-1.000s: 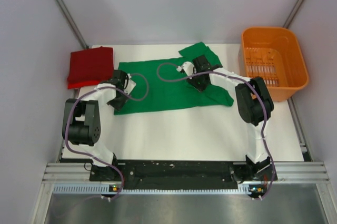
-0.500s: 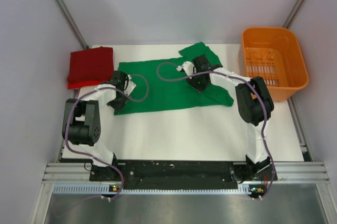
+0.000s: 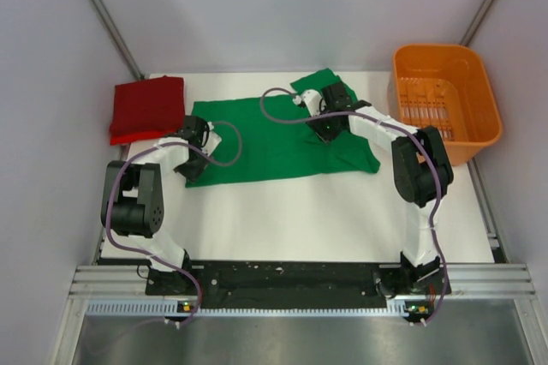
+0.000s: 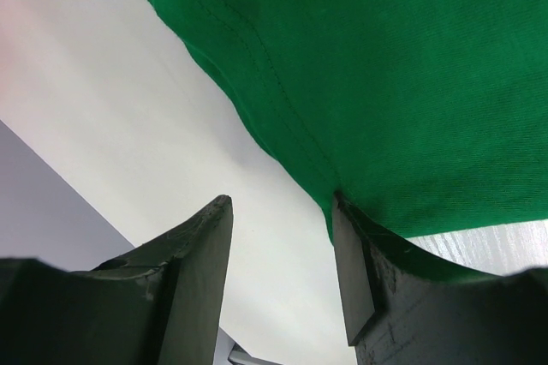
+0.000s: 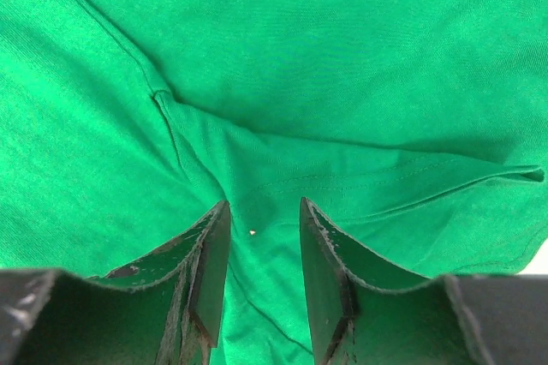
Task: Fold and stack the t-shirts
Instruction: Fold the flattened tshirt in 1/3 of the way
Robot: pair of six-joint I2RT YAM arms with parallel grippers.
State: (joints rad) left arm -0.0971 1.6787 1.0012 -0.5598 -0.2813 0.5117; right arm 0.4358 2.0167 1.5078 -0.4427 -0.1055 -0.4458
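Top external view: green t-shirt spread mid-frame on the tabletop, red t-shirt folded upper left. Left gripper and right gripper both parted, empty. Cloth likely light and limp; pinch hem edges.

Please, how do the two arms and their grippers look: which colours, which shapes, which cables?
The left arm and the right arm have white links and bulky black joint housings. A purple cable runs along each in loose loops. The left gripper and the right gripper each have two dark, wedge-shaped fingers with scuffed edges.
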